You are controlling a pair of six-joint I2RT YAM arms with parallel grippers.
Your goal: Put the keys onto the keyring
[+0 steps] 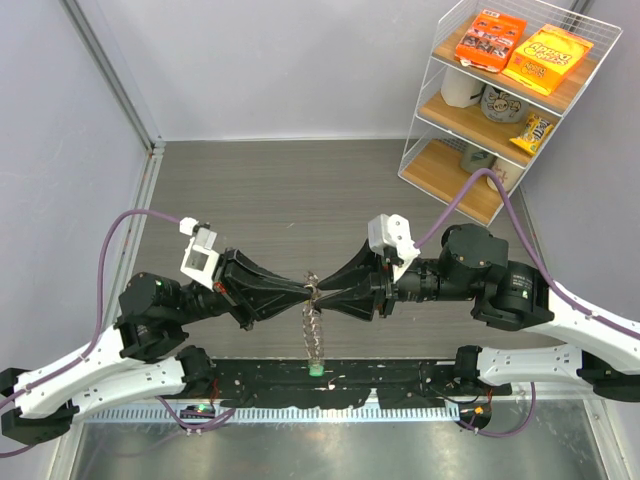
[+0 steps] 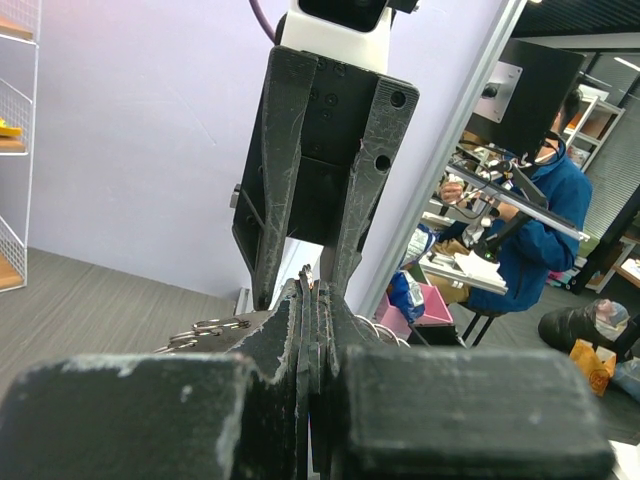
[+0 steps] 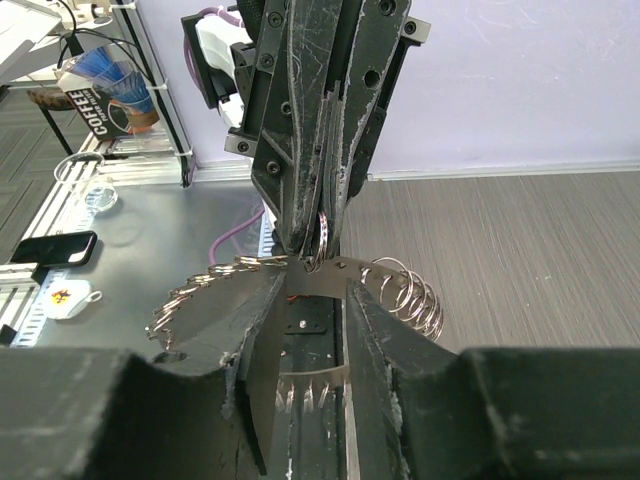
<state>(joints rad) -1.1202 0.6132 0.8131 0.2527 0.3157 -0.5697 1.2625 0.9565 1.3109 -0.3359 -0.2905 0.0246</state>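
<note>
My two grippers meet tip to tip above the middle of the table. The keyring (image 3: 385,272) is a flat curved metal band fringed with small silvery rings (image 3: 410,295). My right gripper (image 3: 318,278) is part open around it, a finger on either side of the band. My left gripper (image 3: 320,238) is shut on the small silvery ring of a key (image 3: 323,232) right above the band; the key's blade is hidden. From above, a silvery string of keys (image 1: 313,335) hangs below the left gripper (image 1: 305,290) and right gripper (image 1: 322,293), ending in a green head (image 1: 316,368). In the left wrist view the left gripper (image 2: 312,292) is pressed tight.
A white wire shelf (image 1: 505,90) with snack boxes stands at the back right. A black rail (image 1: 340,385) runs along the near edge between the arm bases. In the right wrist view a phone (image 3: 55,247) and a coffee box (image 3: 105,100) lie off to the left.
</note>
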